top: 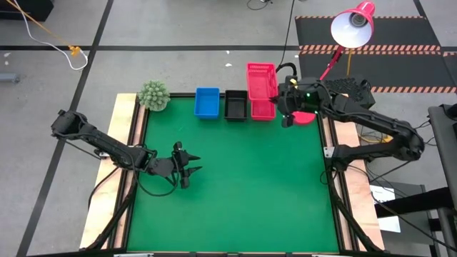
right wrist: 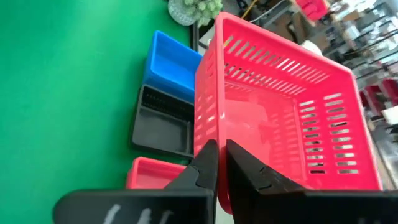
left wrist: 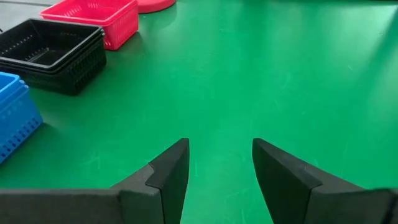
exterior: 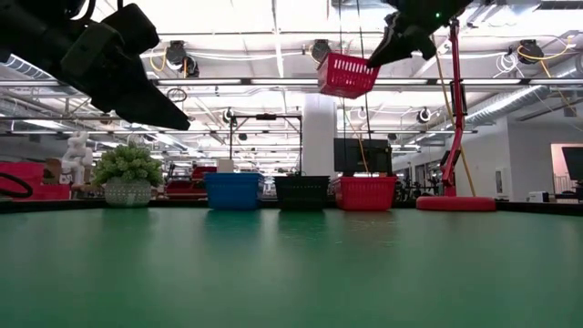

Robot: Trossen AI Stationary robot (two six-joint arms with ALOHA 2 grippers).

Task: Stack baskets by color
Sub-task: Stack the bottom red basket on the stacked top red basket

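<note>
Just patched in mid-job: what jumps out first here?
A red basket hangs high in the air, pinched by its rim in the right tool, above the red stack at the table's far edge. Blue and black stacks sit beside it. The left tool hovers open mid-table.

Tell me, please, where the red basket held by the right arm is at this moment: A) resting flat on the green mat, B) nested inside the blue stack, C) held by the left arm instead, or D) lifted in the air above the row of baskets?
D: the low view shows the red basket hanging high above the red stack on the table, pinched at its rim by the right gripper.
</note>
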